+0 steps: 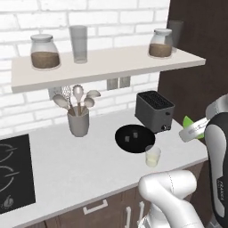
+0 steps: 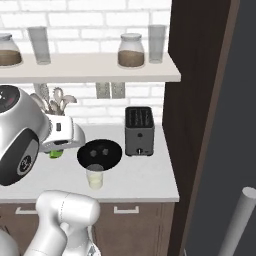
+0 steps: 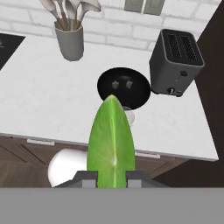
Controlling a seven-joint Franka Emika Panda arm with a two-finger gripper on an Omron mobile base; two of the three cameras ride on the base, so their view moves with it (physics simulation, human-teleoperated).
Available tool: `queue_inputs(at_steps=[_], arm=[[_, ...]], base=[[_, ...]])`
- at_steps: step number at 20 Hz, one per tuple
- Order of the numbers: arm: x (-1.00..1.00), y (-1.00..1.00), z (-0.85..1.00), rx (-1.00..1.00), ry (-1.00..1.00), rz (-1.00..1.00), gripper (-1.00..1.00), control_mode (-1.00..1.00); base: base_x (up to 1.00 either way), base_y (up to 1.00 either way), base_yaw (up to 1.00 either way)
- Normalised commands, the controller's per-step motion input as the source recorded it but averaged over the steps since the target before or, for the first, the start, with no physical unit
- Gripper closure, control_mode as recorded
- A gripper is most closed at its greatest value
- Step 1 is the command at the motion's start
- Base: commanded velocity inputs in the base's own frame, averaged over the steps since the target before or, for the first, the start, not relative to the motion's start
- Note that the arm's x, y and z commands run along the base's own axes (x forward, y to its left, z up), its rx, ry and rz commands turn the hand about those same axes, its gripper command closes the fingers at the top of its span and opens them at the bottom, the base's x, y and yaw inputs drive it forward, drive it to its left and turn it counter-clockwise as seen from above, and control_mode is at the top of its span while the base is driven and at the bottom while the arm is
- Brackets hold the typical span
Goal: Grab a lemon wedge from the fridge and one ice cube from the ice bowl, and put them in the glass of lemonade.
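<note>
The gripper [image 3: 111, 175] was closed on the lemon wedge [image 3: 111, 140], which stood up big and green in the lower middle of the hand view. In the left base view the wedge [image 1: 188, 120] peeked out as a small green tip at the right edge, by the end of the arm and above the counter [image 1: 67, 164]. In the right base view it [image 2: 55, 153] was only a little green bit under the hand at the left, so its shape was hard to make out there. The ice bowl [image 1: 135, 138] sat near the middle of the left base view, just in front of the toaster [image 1: 154, 111], with two ice cubes [image 3: 121, 82] inside. The glass of lemonade [image 1: 152, 156] stood just below the bowl. A holder of spoons [image 1: 78, 116] stood to the left.
</note>
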Motion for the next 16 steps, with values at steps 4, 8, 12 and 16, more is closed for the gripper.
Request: queue_inputs(at_steps=[4,8,12,16], arm=[[0.00,0.00,0.00,0.00,0.00,0.00,1.00,1.00],[0.00,0.00,0.00,0.00,0.00,0.00,1.00,1.00],[0.11,0.04,0.00,0.00,0.06,0.00,1.00,-1.00],[0.39,0.33,-0.19,-0.04,0.30,0.00,1.00,-1.00]], base=[[0.02,0.00,0.04],[0.00,0.00,0.00],[0.03,0.03,0.00],[0.00,0.00,0.00]])
